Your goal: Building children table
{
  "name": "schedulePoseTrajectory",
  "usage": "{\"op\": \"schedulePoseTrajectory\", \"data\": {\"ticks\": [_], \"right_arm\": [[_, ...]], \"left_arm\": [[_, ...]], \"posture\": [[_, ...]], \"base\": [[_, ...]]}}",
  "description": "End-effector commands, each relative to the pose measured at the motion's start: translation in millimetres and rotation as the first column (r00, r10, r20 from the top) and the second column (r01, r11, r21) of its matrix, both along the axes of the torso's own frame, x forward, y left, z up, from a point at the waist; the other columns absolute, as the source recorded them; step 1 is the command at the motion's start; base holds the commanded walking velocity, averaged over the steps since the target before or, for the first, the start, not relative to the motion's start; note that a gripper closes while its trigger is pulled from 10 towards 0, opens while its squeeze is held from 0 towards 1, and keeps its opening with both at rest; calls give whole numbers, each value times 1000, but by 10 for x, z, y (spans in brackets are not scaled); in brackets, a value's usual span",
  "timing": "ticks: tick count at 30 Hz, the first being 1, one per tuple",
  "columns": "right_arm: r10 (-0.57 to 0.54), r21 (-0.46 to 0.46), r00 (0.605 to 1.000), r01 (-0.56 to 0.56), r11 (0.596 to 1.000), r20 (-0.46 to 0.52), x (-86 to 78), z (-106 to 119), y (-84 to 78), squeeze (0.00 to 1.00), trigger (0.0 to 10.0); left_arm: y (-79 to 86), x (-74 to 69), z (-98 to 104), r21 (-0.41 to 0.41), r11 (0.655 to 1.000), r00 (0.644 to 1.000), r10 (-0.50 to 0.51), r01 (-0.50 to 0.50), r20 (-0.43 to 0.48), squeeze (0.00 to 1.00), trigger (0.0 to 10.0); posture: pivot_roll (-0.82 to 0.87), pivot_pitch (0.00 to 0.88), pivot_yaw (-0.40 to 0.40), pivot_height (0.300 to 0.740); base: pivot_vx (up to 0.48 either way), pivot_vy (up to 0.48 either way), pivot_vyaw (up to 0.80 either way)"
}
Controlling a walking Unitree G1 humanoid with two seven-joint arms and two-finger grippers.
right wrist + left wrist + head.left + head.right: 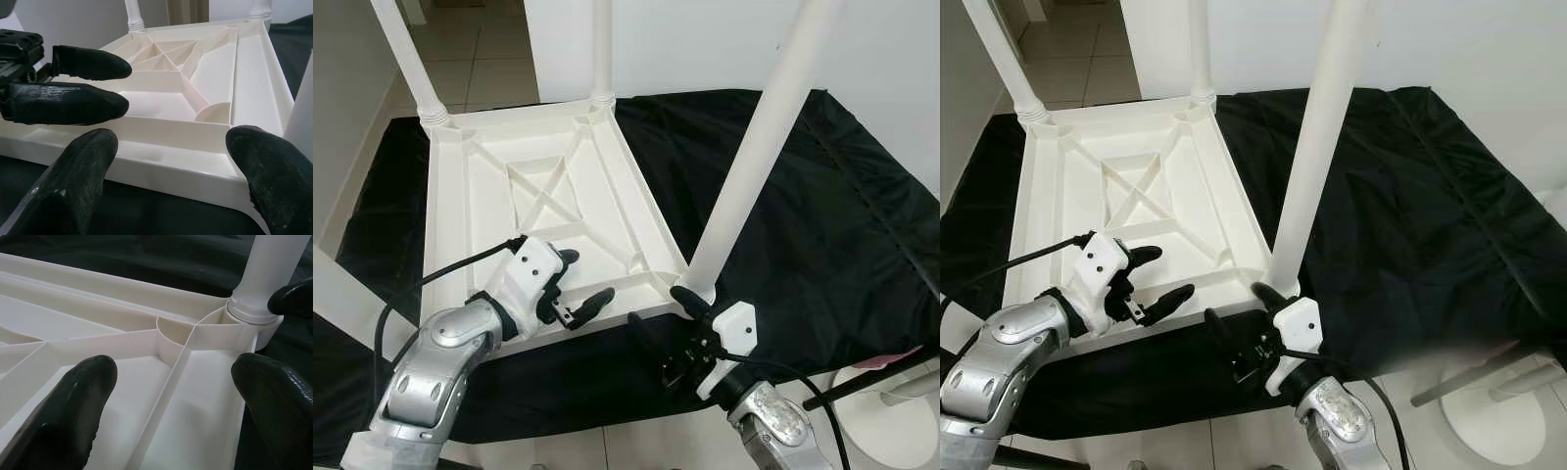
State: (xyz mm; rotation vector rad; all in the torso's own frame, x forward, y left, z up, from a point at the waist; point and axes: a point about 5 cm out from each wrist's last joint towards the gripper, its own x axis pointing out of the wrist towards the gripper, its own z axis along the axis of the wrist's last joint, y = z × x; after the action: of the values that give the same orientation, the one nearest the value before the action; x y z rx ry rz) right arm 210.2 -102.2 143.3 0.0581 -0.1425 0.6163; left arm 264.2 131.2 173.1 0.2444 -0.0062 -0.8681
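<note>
The table (548,211) lies upside down on a black cloth (803,225), legs up. It looks like light, stiff, smooth plastic, likely slippery; the ribbed rim or a leg base would give the surest hold. The left hand (576,294) hovers released above the near rim. The right hand (671,328), also released, sits just before the near leg (759,157), one finger by its base.
</note>
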Motion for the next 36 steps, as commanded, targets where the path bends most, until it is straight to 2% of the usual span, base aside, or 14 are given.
{"op": "schedulePoseTrajectory", "data": {"ticks": [1,2,4,5,6,7,11,15,22,36], "right_arm": [[9,6,1000,-9,1000,-15,41,-20,17,1000,10000],[5,7,1000,-5,1000,-12,66,-13,16,1000,10000],[5,7,1000,-5,1000,-12,66,-13,16,1000,10000],[-5,8,1000,6,1000,-9,91,-6,7,0,10000],[-5,8,1000,6,1000,-9,91,-6,7,0,10000],[-39,22,999,39,999,-7,155,11,-33,0,10000],[-55,25,998,55,998,-5,187,20,-59,0,10000],[-75,22,997,75,997,-5,247,14,-96,0,10000],[-77,18,997,77,997,3,264,26,-91,0,10000],[-58,22,998,58,998,0,247,4,-22,0,10000]], "left_arm": [[-9,-22,-22,-25,999,999,23,-23,-28,184,10000],[-8,-21,-14,-33,999,999,22,-23,-31,471,10000],[-8,-21,-14,-33,999,999,22,-23,-31,471,10000],[-4,-19,-3,-38,999,999,25,-26,-31,592,10000],[-4,-19,-3,-38,999,999,25,-26,-31,592,10000],[1,-4,14,-32,998,999,52,-53,-16,0,10000],[-8,5,25,-44,996,997,74,-75,-15,0,10000],[-87,-7,84,-170,979,994,105,-110,-40,0,10000],[-103,-69,36,-166,983,995,73,-84,-69,0,10000],[-158,-18,97,-186,981,997,44,-57,-70,0,10000]], "posture": [[-27,128,7,740],[-27,128,7,740],[-27,128,7,740],[-22,127,5,740],[-22,127,5,740],[-24,126,6,740],[-25,122,5,740],[-70,121,-16,740],[-112,120,2,740],[-127,112,23,740]], "base": [[0,0,0],[0,0,0],[0,0,0],[0,0,0],[0,0,0],[0,0,0],[0,0,0],[0,0,0],[0,0,0],[0,0,0]]}}
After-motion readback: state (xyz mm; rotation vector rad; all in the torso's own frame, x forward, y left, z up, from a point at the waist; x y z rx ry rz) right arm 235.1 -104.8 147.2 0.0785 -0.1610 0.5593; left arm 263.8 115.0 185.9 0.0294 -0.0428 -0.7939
